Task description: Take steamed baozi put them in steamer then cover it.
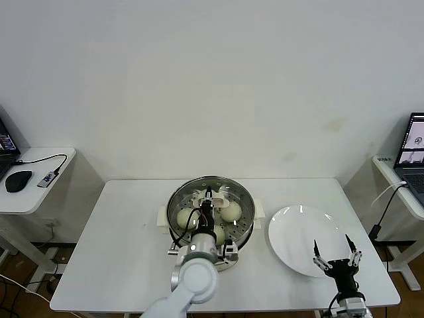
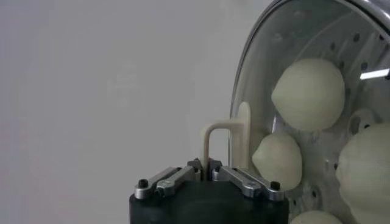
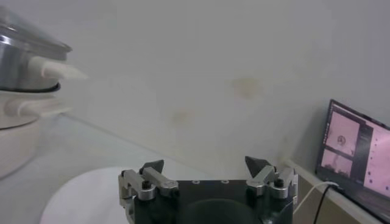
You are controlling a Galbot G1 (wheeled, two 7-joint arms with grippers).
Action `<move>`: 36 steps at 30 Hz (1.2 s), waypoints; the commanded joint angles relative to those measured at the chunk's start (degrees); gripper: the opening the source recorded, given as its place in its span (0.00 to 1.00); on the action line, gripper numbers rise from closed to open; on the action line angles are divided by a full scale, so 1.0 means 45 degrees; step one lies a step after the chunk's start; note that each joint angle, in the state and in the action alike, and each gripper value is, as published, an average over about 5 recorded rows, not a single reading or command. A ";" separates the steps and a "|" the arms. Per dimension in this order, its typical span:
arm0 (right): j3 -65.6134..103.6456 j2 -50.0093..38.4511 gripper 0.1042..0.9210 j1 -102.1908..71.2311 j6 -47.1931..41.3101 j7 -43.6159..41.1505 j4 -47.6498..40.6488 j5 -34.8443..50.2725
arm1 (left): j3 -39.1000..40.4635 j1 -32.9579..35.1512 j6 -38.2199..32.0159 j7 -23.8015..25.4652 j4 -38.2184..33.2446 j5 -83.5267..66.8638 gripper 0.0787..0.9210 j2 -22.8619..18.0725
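The steamer [image 1: 246, 228] stands mid-table with several cream-white baozi [image 1: 187, 217] on its perforated tray. The clear glass cover [image 1: 199, 189] lies over the pot. My left gripper [image 1: 208, 207] is above the pot's centre, shut on the cover's cream-white bar handle [image 2: 209, 137]. In the left wrist view its fingers [image 2: 205, 165] pinch the handle, and the baozi [image 2: 309, 93] show through the glass. My right gripper [image 1: 336, 255] is open and empty over the near edge of the white plate [image 1: 291, 232]; it also shows in the right wrist view [image 3: 207, 165].
The white plate [image 3: 79, 195] lies right of the steamer [image 3: 24, 61]. A laptop [image 1: 413, 142] stands on a side table at the right, with its cable hanging down. Another desk with a mouse [image 1: 18, 180] is at the left. A wall is behind.
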 commanded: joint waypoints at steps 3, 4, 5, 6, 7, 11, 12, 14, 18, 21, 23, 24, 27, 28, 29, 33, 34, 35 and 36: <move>-0.0020 0.0014 0.88 0.0000 0.0003 -0.0002 0.0015 -0.0035 | -0.0019 0.0122 0.0150 -0.0047 -0.0247 -0.0046 0.07 0.0034; -0.0030 0.0021 0.88 0.0002 0.0000 -0.0002 0.0017 -0.0044 | -0.0026 0.0143 0.0164 -0.0051 -0.0336 -0.0049 0.09 0.0059; -0.0041 0.0026 0.88 0.0004 -0.0002 -0.0002 0.0017 -0.0053 | -0.0039 0.0183 0.0179 -0.0061 -0.0445 -0.0051 0.11 0.0094; -0.0050 0.0030 0.88 0.0005 -0.0002 -0.0002 0.0013 -0.0061 | -0.0057 0.0242 0.0188 -0.0076 -0.0561 -0.0050 0.13 0.0132; -0.0059 0.0034 0.88 0.0006 -0.0004 -0.0003 0.0004 -0.0069 | -0.0085 0.0346 0.0194 -0.0096 -0.0701 -0.0041 0.17 0.0175; -0.0067 0.0049 0.88 0.0006 -0.0024 -0.0002 -0.0035 -0.0081 | -0.0194 0.1015 0.0179 -0.0251 -0.1494 0.0000 0.31 0.0510; -0.0065 0.0058 0.88 0.0005 -0.0029 -0.0002 -0.0038 -0.0082 | -0.0201 0.1192 0.0168 -0.0322 -0.1715 -0.0008 0.34 0.0633; -0.0070 0.0089 0.88 -0.0002 -0.0037 -0.0002 -0.0028 -0.0100 | -0.0205 0.1625 0.0147 -0.0494 -0.2324 -0.0071 0.41 0.0941; -0.0092 0.0151 0.88 -0.0064 -0.0039 0.0000 -0.0011 -0.0152 | -0.0339 0.2647 0.0078 -0.0885 -0.3854 -0.0441 0.54 0.1735; -0.0087 0.0176 0.88 -0.0128 -0.0006 0.0008 -0.0029 -0.0182 | -0.0777 0.3677 -0.0143 -0.1557 -0.5215 -0.1075 0.64 0.2322; -0.0088 0.0181 0.88 -0.0166 0.0029 0.0014 -0.0027 -0.0170 | -0.1399 0.4602 -0.0350 -0.2288 -0.6087 -0.1982 0.72 0.2644; -0.0098 0.0177 0.88 -0.0179 0.0083 0.0028 -0.0029 -0.0122 | -0.1893 0.5216 -0.0465 -0.2714 -0.6482 -0.2875 0.75 0.2779; -0.0291 0.0086 0.88 -0.0138 0.0488 0.0251 -0.0135 0.0710 | -0.3816 0.7162 -0.1169 -0.4433 -0.7190 -0.6724 0.84 0.2971; -0.0406 0.0031 0.88 -0.0110 0.0642 0.0356 -0.0196 0.1118 | -0.4561 0.7751 -0.1611 -0.5156 -0.7233 -0.8265 0.86 0.2939; -0.0531 -0.0032 0.88 -0.0085 0.0821 0.0459 -0.0266 0.1496 | -0.5260 0.8216 -0.2205 -0.5936 -0.7159 -0.9758 0.87 0.2857; -0.0970 -0.0424 0.88 -0.0265 0.1164 0.0602 -0.0375 0.2104 | -0.8298 0.9518 -0.6233 -0.7563 -0.6055 -1.7510 0.88 0.2036; -0.1070 -0.0550 0.88 -0.0383 0.1163 0.0596 -0.0367 0.2163 | -0.9014 0.9717 -0.7227 -0.7448 -0.5719 -1.9178 0.88 0.1730; -0.1186 -0.0717 0.88 -0.0540 0.1152 0.0580 -0.0364 0.2214 | -0.9578 0.9877 -0.7921 -0.7235 -0.5474 -2.0292 0.88 0.1460; -0.1278 -0.0868 0.88 -0.0697 0.1154 0.0565 -0.0372 0.2248 | -1.0053 1.0062 -0.8457 -0.7013 -0.5263 -2.1198 0.88 0.1203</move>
